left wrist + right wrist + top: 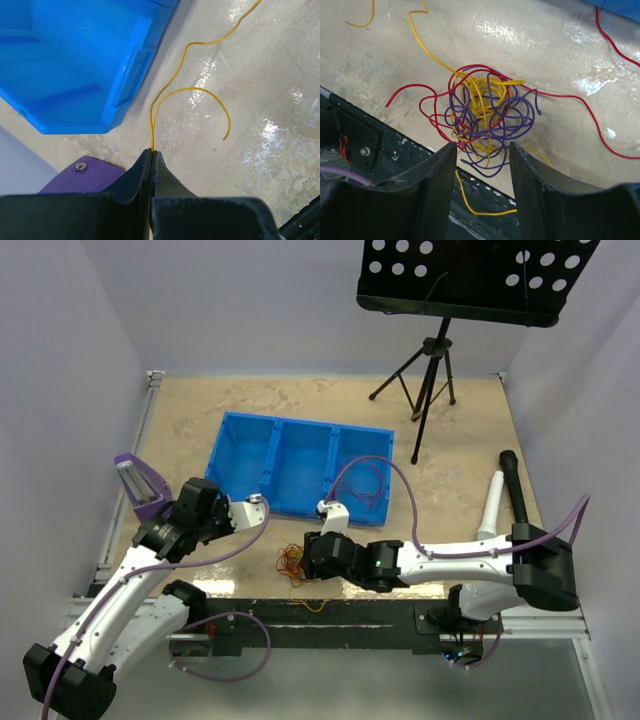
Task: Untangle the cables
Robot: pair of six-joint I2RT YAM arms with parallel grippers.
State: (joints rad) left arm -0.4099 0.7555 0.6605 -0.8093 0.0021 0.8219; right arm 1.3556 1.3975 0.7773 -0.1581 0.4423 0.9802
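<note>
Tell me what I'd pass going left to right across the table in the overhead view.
purple object → left tool → tangle of cables → tripod stand → white microphone → black microphone. The blue bin spans several of these, so it is left out.

a blue bin (300,506) with three compartments in a row sits on the sandy, mottled table top (190,410). behind the bin and to its right stands a black music stand (470,275) — a perforated desk up high, with its tripod legs (425,380) on the table. further right of the bin lie a black microphone (514,490) and a white microphone (492,502), side by side. left of the bin, at the table's edge, sits a purple holder (148,495) — tilted.
</note>
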